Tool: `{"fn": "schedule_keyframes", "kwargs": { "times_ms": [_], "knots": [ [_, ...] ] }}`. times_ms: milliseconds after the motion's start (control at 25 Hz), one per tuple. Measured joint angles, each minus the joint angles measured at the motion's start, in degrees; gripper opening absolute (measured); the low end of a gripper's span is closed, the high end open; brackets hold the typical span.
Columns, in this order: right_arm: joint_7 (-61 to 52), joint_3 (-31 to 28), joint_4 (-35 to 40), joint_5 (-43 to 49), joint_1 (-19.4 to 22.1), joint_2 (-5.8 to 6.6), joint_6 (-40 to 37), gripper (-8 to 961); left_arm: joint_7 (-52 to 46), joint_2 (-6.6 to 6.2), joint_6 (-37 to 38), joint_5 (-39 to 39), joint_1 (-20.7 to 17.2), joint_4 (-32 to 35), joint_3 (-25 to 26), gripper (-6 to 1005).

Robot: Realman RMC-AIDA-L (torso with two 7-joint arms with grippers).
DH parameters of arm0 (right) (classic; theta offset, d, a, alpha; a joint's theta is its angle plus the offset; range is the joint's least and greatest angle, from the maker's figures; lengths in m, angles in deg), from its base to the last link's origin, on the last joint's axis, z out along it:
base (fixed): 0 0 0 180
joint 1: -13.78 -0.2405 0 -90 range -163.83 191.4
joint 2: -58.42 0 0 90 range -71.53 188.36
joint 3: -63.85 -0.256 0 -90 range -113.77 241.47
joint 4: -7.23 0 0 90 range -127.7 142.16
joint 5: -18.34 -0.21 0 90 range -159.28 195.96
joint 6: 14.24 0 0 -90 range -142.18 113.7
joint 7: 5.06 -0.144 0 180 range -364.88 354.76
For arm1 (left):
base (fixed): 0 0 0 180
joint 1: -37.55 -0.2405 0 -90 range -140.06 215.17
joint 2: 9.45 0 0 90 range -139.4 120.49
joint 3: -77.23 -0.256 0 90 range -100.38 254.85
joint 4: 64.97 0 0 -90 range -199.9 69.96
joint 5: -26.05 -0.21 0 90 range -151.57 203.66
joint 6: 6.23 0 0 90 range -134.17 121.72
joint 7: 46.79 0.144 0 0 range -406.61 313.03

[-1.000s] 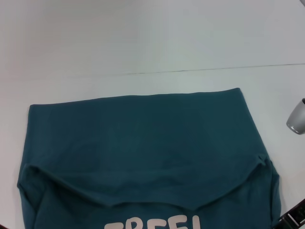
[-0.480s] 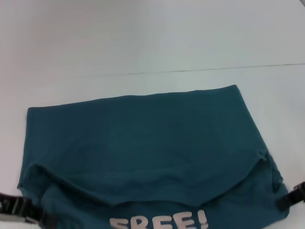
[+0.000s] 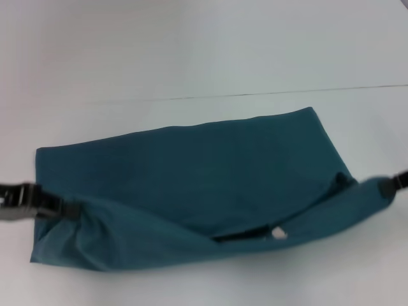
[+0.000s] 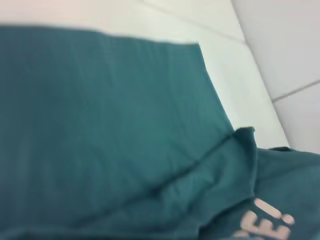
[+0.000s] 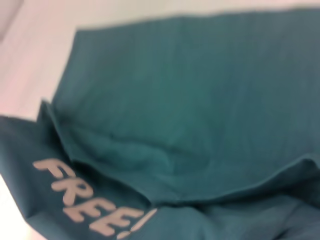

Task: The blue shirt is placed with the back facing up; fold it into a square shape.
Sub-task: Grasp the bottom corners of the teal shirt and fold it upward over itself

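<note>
Looking down from the head view: shirt lies on the white table, already narrowed to a rectangle, sleeves tucked out of sight. Left gripper is at the near left corner, right gripper at the near right; each appears pinched on the near edge, which hangs lifted between them, sagging mid-span, a sliver of white print showing underneath. Left wrist view: flat teal panel, raised fold line crossing it, pale letters on the lifted layer; own fingers not visible. Right wrist view: same lifted layer with "FREE" print over the flat panel; fingers not visible. Judgement: side folds done, lengthwise fold roughly half carried; remaining is laying the near edge onto the far edge and squaring up.
</note>
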Motion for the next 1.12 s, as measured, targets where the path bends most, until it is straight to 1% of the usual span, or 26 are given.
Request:
{"fn": "schedule_keyframes", "kwargs": {
  "times_ms": [160, 200, 240, 320, 520, 600, 680, 880, 1040, 1120],
  "knots": [
    [-0.83, -1.52, -0.13, 0.10, -2.82, 0.09, 0.58, 64, 0.09, 0.43, -5.13, 0.15, 1.82, -0.07, -0.46, 71],
    [-1.51, -1.63, -0.38, 0.41, -3.89, 0.10, 1.44, 64, 0.28, 0.49, -7.93, 0.42, 2.46, -0.17, -0.87, 71],
    [-1.51, -1.63, -0.38, 0.41, -3.89, 0.10, 1.44, 64, 0.28, 0.49, -7.93, 0.42, 2.46, -0.17, -0.87, 71],
    [-2.12, -1.51, -0.80, 0.79, -4.61, 0.18, 3.08, 64, 0.53, 0.49, -10.76, 0.93, 2.93, -0.54, -1.15, 72],
    [-3.30, -1.01, -5.32, 1.55, -5.78, 0.87, 10.57, 63, 1.12, 0.49, -18.40, 1.29, 2.87, -0.86, -2.64, 73],
    [-3.19, -0.69, -6.51, 1.66, -5.82, 0.79, 13.75, 63, 1.21, 0.48, -20.90, 1.30, 2.66, -1.28, -3.40, 74],
    [-3.03, -0.20, -7.61, 1.72, -5.75, 0.46, 17.44, 63, 1.49, 0.53, -23.37, 1.31, 2.58, -2.04, -4.28, 74],
    [-2.30, 0.73, -11.52, 1.40, -5.96, -0.62, 26.80, 63, 1.90, 1.51, -28.09, 1.31, 2.53, -2.61, -5.75, 76],
    [-1.77, 3.48, -13.14, 1.37, -6.12, -2.14, 33.16, 63, 1.92, 2.28, -31.68, 1.31, 2.43, -2.87, -7.98, 77],
    [-1.42, 4.47, -13.46, 1.47, -6.19, -3.41, 36.50, 63, 1.93, 2.79, -33.50, 1.31, 2.38, -2.89, -9.29, 77]
  ]
}}
